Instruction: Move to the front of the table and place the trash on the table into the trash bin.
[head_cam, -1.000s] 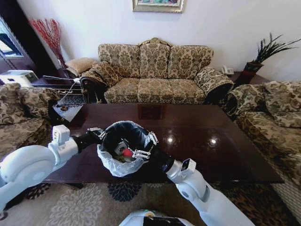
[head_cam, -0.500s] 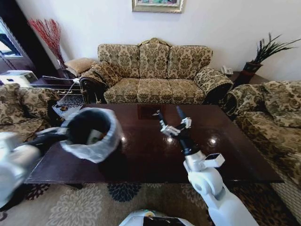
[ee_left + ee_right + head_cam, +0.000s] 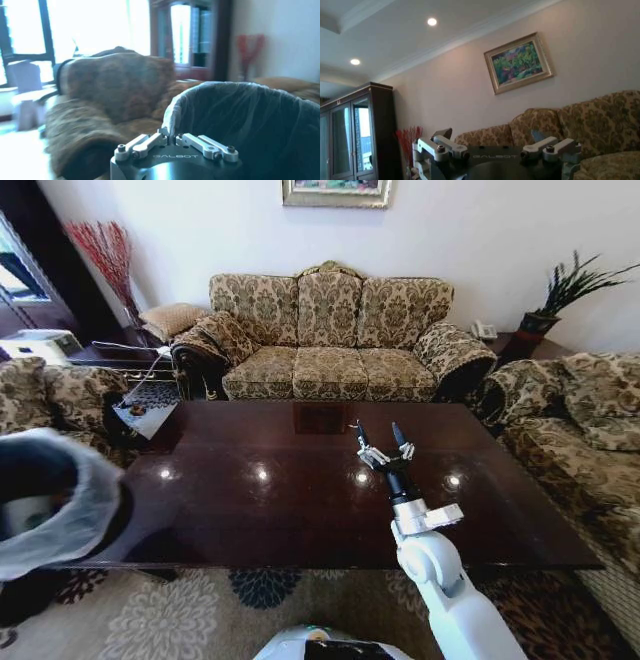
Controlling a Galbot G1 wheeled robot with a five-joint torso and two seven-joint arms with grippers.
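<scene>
Head view: bin off the table

Trash bin (image 3: pixel 50 500) at the left edge, beyond the table's (image 3: pixel 300 500) left end, blurred, white liner folded over the rim. Left gripper (image 3: pixel 172 141) clamped on that rim, fingers pinched together on the liner. Right gripper (image 3: pixel 381 442) raised above the table's middle, fingers spread wide, holding nothing. Sofa (image 3: pixel 330 340) behind the far side.

The trash bin (image 3: pixel 50 505) sits at nine o'clock off the table (image 3: pixel 300 500); a sofa (image 3: pixel 330 340) stands behind at twelve.
</scene>
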